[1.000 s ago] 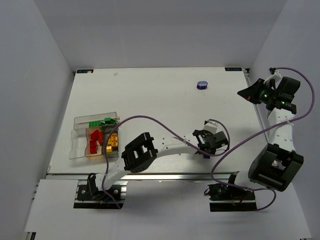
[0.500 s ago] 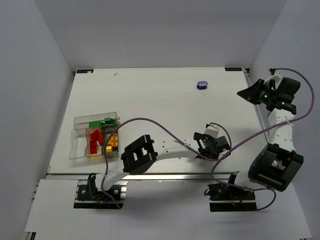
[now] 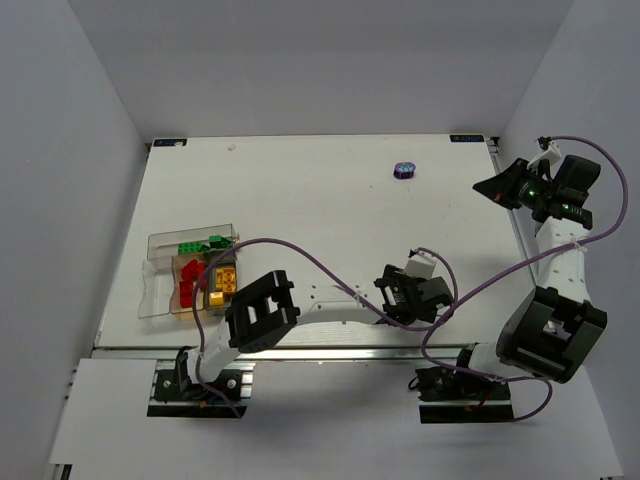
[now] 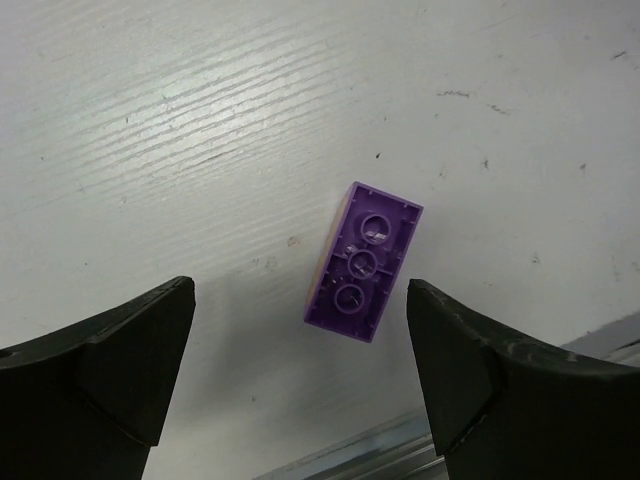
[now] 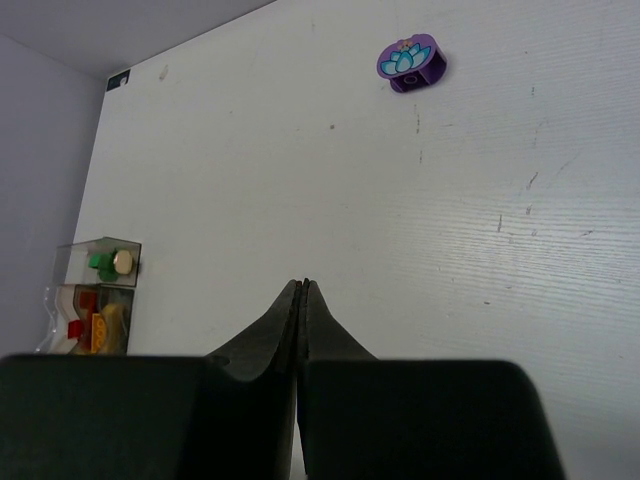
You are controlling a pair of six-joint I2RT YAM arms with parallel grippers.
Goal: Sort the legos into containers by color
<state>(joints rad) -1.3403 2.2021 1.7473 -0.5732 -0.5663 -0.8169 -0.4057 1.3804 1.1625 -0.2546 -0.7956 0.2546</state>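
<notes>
A purple brick (image 4: 363, 262) lies studs-down on the white table near its front edge. My left gripper (image 4: 300, 295) is open above it, the brick lying between the two fingers, nearer the right one. In the top view the left gripper (image 3: 405, 298) hides this brick. A rounded purple piece with a flower top (image 3: 403, 168) lies far back on the table, and also shows in the right wrist view (image 5: 411, 63). The joined containers (image 3: 160, 290) at the left hold green, red and yellow bricks. My right gripper (image 3: 497, 190) is shut and empty, raised at the right edge.
The table's metal front rail (image 4: 400, 450) runs just below the purple brick. Purple cables loop over the table near the left gripper (image 3: 330, 262). The containers also show at the left of the right wrist view (image 5: 95, 295).
My left gripper has moved a little left and toward the front edge, and its elbow has swung left. The right arm has not moved.
</notes>
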